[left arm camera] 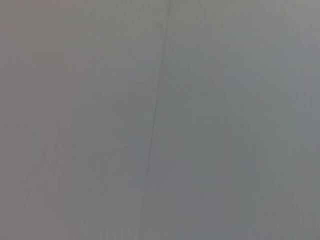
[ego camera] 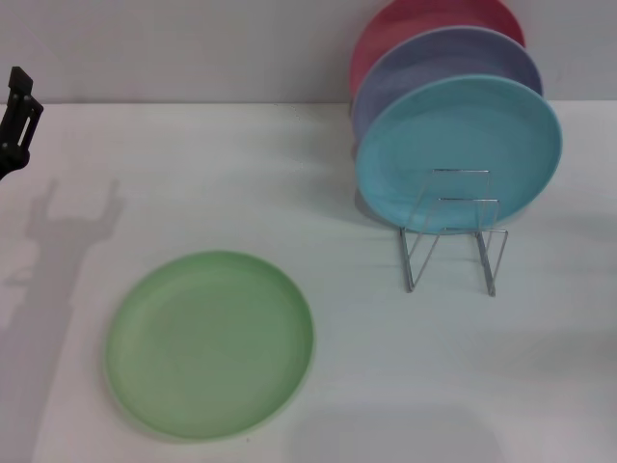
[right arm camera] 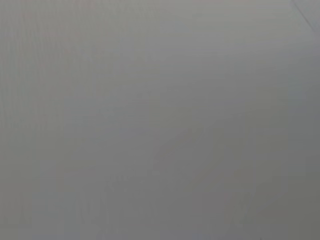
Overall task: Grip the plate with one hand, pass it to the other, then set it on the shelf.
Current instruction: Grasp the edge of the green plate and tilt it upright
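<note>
Lying flat on the table [ego camera: 289, 154], the plate [ego camera: 209, 343] risks skidding from a shallow grip; left gripper [ego camera: 17, 121] waits, fingers open.

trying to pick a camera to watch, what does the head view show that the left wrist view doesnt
Only the head view shows the scene: the pale green plate lying flat on the white table, the wire shelf holding a light blue plate, a lilac plate and a red plate on edge, and the left end effector at the table's far left edge. Only the left wrist view shows a plain grey surface crossed by a thin dark line. Nothing recognisable appears in both; the right end effector is in neither.
</note>
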